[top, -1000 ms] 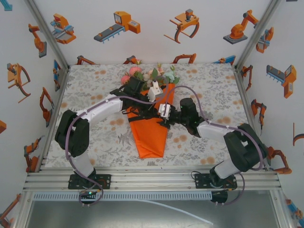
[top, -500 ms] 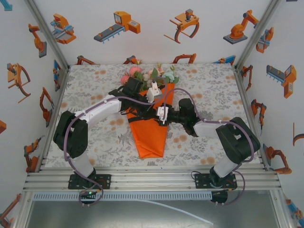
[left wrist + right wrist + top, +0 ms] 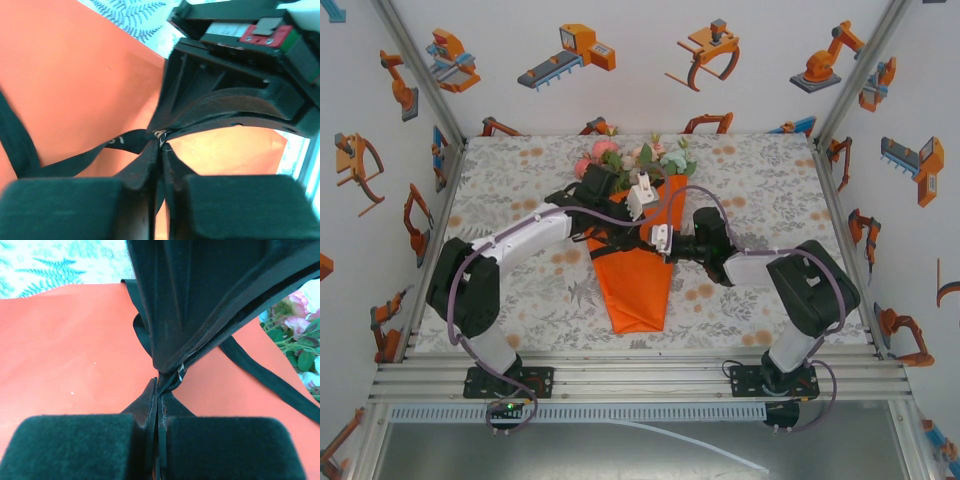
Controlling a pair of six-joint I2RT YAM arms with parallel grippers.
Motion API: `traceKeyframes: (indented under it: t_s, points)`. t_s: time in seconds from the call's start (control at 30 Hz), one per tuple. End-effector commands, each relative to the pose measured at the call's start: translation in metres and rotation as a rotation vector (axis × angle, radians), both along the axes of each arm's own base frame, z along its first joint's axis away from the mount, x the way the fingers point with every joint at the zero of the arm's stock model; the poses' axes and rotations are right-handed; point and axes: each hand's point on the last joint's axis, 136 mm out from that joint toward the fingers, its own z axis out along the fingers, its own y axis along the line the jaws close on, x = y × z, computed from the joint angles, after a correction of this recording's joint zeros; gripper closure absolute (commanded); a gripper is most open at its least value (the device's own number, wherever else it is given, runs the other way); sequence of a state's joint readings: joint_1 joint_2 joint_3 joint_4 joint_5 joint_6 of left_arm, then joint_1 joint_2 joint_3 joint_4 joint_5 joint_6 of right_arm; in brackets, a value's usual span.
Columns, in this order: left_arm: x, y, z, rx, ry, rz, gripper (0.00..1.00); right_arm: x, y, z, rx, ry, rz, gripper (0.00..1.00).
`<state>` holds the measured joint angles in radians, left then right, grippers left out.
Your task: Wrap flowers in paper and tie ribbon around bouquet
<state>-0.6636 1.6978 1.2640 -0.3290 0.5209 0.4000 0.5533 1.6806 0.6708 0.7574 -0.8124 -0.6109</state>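
Ribbon [image 3: 270, 377] pinched in right hand [image 3: 158, 388] tips, over paper [image 3: 75, 350].

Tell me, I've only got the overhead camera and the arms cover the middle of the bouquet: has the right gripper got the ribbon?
Observer: Yes. On its wrist camera the right gripper is shut on the ribbon, over the paper.
Operator: Where's the left gripper?
Observer: The left gripper is tip to tip with the right one at that same spot. Its jaws stand nearly together, but I can't tell whether they pinch.
Operator: Any loose ribbon?
Observer: One strand trails away from the pinch across the paper, on the side where the flowers are.
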Motion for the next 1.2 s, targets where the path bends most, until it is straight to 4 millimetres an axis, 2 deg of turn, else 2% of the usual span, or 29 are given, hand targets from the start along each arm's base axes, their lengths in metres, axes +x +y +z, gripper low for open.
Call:
traceKeyframes:
  t_s: [0.0,0.1,0.2,0.33,0.43,0.6,0.7,0.77,0.83,1.0,1.1,1.17]
  points:
    - [0.013,-0.001,0.019,-0.060,-0.135,0.038,0.63,-0.010,0.006,0.030,0.089,0.104,0.047,1.00]
    - [0.017,0.003,0.025,-0.100,-0.199,0.093,0.50,-0.009,0.007,0.036,0.112,0.203,0.033,1.00]
    - [0.016,0.018,0.030,-0.126,-0.255,0.169,0.48,-0.006,0.007,0.034,0.114,0.244,0.008,1.00]
    - [0.000,0.046,0.038,-0.169,-0.308,0.310,0.48,0.001,0.006,0.029,0.109,0.271,-0.026,1.00]
    - [-0.026,0.058,0.040,-0.205,-0.326,0.377,0.48,0.005,0.007,0.033,0.119,0.306,-0.033,1.00]
    - [-0.058,0.058,0.028,-0.340,-0.262,0.409,0.54,0.007,0.010,0.040,0.118,0.347,-0.032,1.00]
    - [-0.063,0.047,0.006,-0.355,-0.218,0.387,0.59,0.010,0.010,0.043,0.095,0.374,-0.047,1.00]
    - [-0.058,0.039,-0.006,-0.348,-0.217,0.395,0.60,0.010,0.010,0.042,0.079,0.386,-0.057,1.00]
    - [-0.047,0.033,-0.010,-0.376,-0.247,0.427,0.59,0.009,0.008,0.041,0.074,0.382,-0.060,1.00]
    - [-0.007,0.041,-0.018,-0.371,-0.416,0.586,0.54,0.007,0.007,0.042,0.073,0.380,-0.061,1.00]
    - [0.008,0.049,-0.016,-0.340,-0.542,0.638,0.50,0.006,0.006,0.041,0.069,0.377,-0.063,1.00]
    - [0.013,0.046,-0.018,-0.309,-0.594,0.622,0.46,0.006,0.006,0.041,0.068,0.372,-0.062,1.00]
